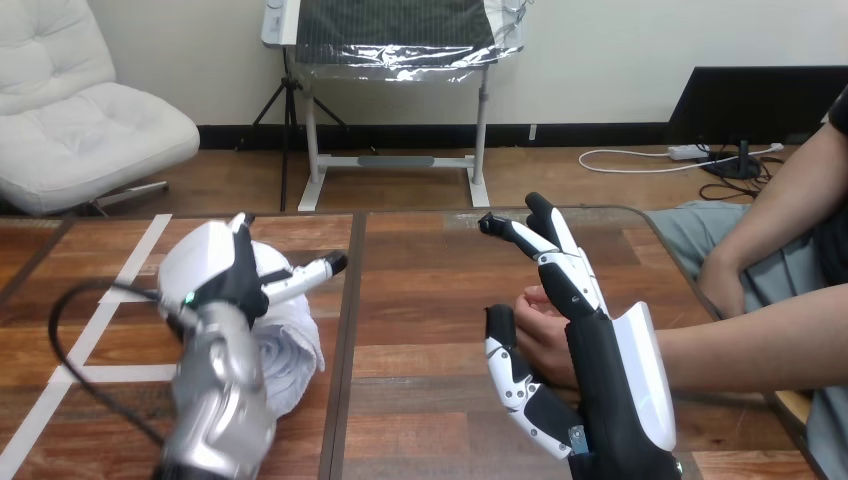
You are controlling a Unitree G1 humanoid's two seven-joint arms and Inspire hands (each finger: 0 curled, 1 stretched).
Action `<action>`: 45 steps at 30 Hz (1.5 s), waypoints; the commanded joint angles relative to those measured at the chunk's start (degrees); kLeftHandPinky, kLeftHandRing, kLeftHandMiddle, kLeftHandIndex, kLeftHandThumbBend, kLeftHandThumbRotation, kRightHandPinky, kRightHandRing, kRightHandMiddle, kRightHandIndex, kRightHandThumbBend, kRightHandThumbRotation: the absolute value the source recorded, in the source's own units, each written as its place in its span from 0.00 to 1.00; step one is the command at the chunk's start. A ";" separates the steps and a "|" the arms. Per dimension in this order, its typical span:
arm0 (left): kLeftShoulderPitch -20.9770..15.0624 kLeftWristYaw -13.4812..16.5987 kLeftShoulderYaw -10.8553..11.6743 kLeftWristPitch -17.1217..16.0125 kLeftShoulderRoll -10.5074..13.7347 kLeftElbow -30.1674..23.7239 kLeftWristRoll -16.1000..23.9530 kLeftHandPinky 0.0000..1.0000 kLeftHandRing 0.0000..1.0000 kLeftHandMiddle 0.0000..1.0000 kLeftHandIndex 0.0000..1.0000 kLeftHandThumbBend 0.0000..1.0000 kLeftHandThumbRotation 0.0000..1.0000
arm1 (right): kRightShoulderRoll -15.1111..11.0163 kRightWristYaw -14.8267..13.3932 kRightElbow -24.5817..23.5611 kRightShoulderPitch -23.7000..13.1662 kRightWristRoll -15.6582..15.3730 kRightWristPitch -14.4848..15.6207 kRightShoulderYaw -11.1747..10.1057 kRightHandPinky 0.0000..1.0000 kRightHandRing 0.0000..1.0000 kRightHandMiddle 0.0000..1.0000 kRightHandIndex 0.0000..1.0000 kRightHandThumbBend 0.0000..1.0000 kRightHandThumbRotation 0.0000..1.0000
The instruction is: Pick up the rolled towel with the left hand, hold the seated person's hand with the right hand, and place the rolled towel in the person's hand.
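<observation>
Towel and person's hand, well apart on my screen.
I saw the white rolled towel, soft and creased, at the left part of the table, partly under the left hand. The person's hand, loosely curled, sat right of the middle, between the straight fingers and thumb of the right hand.

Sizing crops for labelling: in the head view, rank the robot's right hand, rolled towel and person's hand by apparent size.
1. right hand, nearest the camera
2. rolled towel, partly covered
3. person's hand, partly hidden
</observation>
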 commanded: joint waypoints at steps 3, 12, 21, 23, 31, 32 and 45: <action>-11.46 -7.20 -6.90 4.67 1.53 9.15 3.12 0.44 0.55 0.71 0.93 1.00 0.99 | 0.72 0.80 -2.76 -3.67 0.71 0.45 -0.73 1.00 0.96 1.00 0.85 0.05 0.00; -19.08 -11.03 -12.66 7.66 0.09 21.91 5.80 0.29 0.36 0.50 0.86 1.00 1.00 | 0.77 1.42 -3.15 -3.65 0.66 0.84 -0.83 1.00 0.97 1.00 0.86 0.06 0.00; -24.64 -13.46 -16.59 8.23 -1.64 33.22 6.21 0.36 0.45 0.58 0.91 1.00 1.00 | 0.74 1.90 -3.45 -3.55 0.68 1.31 -0.91 1.00 0.97 1.00 0.86 0.06 0.00; -25.54 -13.82 -17.28 8.07 -1.86 35.22 6.17 0.38 0.46 0.59 0.91 1.00 1.00 | 0.68 1.90 -3.43 -3.56 0.65 1.31 -0.96 1.00 0.97 1.00 0.87 0.06 0.00; -27.22 -11.39 -17.28 5.78 -2.26 41.40 4.27 0.42 0.51 0.62 0.88 1.00 1.00 | 0.47 1.90 -3.65 -3.46 0.37 1.46 -1.21 1.00 0.97 1.00 0.87 0.06 0.00; -27.45 -11.28 -17.33 5.71 -2.34 41.99 4.12 0.43 0.52 0.63 0.88 1.00 0.99 | 0.48 1.92 -3.70 -3.44 0.35 1.50 -1.22 1.00 0.97 1.00 0.87 0.06 0.00; -29.30 -21.09 -28.96 -0.89 -1.79 49.25 11.00 0.38 0.50 0.63 0.82 0.99 1.00 | 0.08 2.41 -4.53 -3.04 -0.08 2.45 -1.56 1.00 0.98 1.00 0.87 0.08 0.00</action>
